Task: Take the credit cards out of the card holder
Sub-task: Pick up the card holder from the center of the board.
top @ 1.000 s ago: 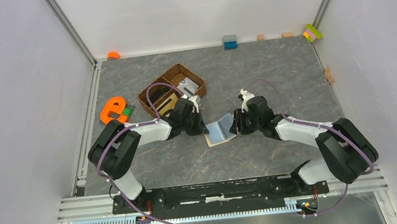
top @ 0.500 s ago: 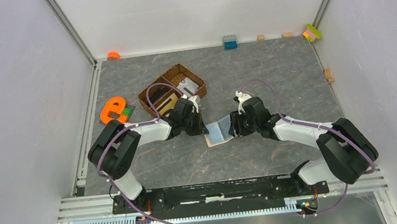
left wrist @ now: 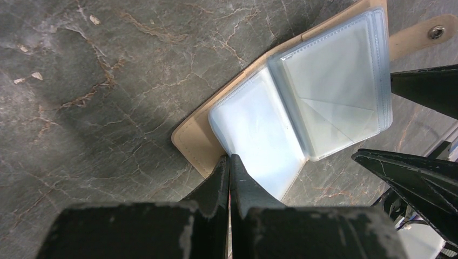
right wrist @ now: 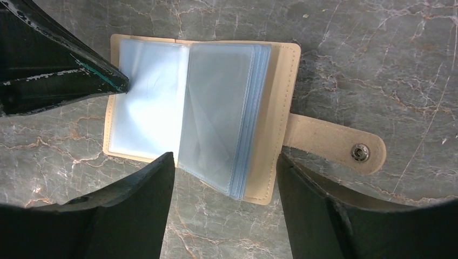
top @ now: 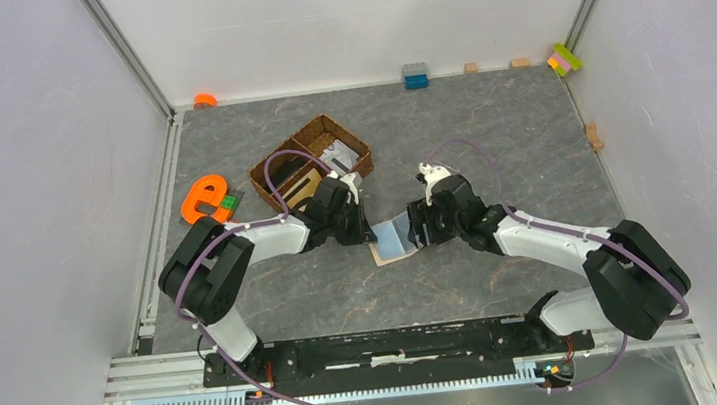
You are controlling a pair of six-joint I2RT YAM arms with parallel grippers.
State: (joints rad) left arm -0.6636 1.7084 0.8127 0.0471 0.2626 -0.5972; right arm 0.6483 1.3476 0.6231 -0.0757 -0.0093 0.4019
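Eased the right pincer further open to straddle, wide open and empty, the card holder lying open mid-way on the desk, left pincer closed tip-down on its left page; light, floppy, slick sleeves, so pinch gently at a sleeve mouth.

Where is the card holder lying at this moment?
In the top view the card holder lies open on the table near the centre, between the left gripper and the right gripper, on the near right of the wicker basket.
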